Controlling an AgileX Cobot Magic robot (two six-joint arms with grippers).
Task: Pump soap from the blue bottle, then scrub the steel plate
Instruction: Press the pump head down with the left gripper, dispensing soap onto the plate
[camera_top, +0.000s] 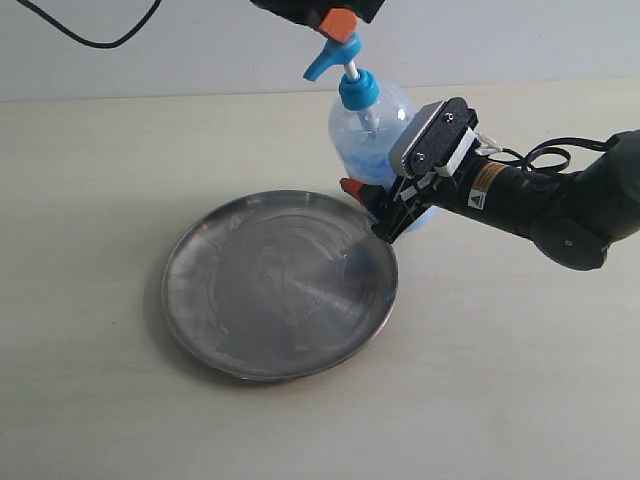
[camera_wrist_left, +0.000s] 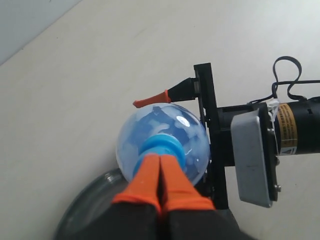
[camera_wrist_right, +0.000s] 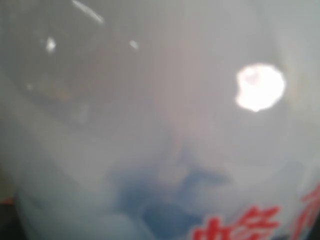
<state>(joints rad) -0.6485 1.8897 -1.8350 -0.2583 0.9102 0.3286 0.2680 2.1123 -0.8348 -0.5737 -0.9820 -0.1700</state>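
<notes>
The steel plate (camera_top: 250, 300) is bare metal, shiny yet scuffed, with cloudy swirl marks dulling its middle. The blue bottle (camera_top: 380, 125) is clear glossy plastic (bright highlights sit on it in the right wrist view). Its pump head (camera_top: 328, 55) is smooth opaque blue plastic, and the soap (camera_top: 365, 155) inside looks milky. The surface (camera_top: 100, 180) is pale, matt and smooth. The left gripper (camera_wrist_left: 159, 162) has matt orange fingers. The right gripper (camera_top: 380, 210) is matt black with an orange tip.
</notes>
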